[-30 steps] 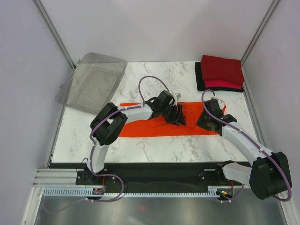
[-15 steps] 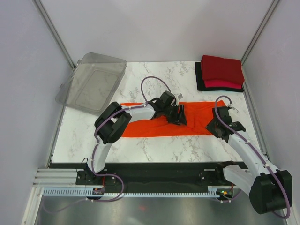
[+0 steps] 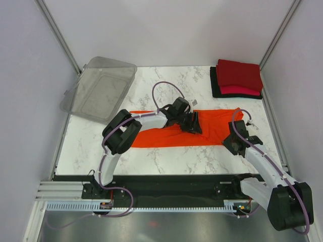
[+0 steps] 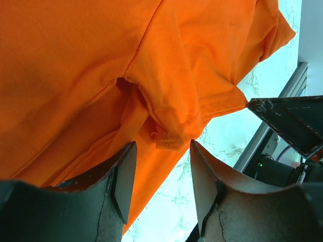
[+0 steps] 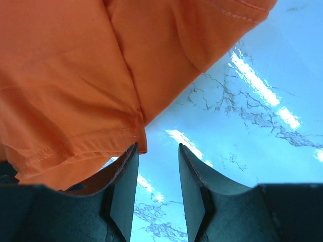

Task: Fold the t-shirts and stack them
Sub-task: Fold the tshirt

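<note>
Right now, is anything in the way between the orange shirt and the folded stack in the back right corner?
Nothing visible. Only bare marble table lies between the orange shirt and the folded stack. The right claw sits at the shirt's near right end, off that path.

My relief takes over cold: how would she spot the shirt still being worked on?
On the marble table, look across the middle. The orange shirt lies there as a long flat band running left to right. It alone is bright orange and spread out; the other shirts sit folded in a stack at the far right corner.
</note>
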Robot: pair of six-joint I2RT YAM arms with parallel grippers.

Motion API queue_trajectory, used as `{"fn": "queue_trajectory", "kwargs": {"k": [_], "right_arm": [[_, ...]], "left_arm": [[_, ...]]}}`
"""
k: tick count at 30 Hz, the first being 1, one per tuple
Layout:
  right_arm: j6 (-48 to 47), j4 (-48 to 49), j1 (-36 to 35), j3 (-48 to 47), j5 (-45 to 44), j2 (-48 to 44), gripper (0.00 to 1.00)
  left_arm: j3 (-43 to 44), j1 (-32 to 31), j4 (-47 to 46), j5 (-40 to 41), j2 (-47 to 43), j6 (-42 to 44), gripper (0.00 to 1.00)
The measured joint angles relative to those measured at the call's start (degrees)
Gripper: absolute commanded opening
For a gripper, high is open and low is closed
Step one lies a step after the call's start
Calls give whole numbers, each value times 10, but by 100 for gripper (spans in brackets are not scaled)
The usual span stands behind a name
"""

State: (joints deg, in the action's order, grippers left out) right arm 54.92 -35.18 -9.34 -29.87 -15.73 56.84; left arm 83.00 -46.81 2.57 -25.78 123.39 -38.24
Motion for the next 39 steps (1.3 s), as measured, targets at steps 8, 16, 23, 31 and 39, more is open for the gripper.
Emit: {"fn": "queue_trajectory", "kwargs": {"k": [8, 16, 23, 31, 39], "right_arm": [[15, 31, 1, 30, 0, -17, 45], [32, 73, 2, 45, 6, -22, 46], [45, 103, 2, 69, 14, -17, 24], [43, 112, 2, 80, 14, -51, 0], [25, 107, 2, 87, 7, -100, 0]], "left_arm": [[12, -3, -2, -3, 9, -6, 53], [15, -3, -2, -3, 16, -14, 32], [15, -3, -2, -4, 16, -17, 3], [14, -3, 8, 4, 14, -15, 2], [14, -3, 35, 23, -3, -13, 2]]}}
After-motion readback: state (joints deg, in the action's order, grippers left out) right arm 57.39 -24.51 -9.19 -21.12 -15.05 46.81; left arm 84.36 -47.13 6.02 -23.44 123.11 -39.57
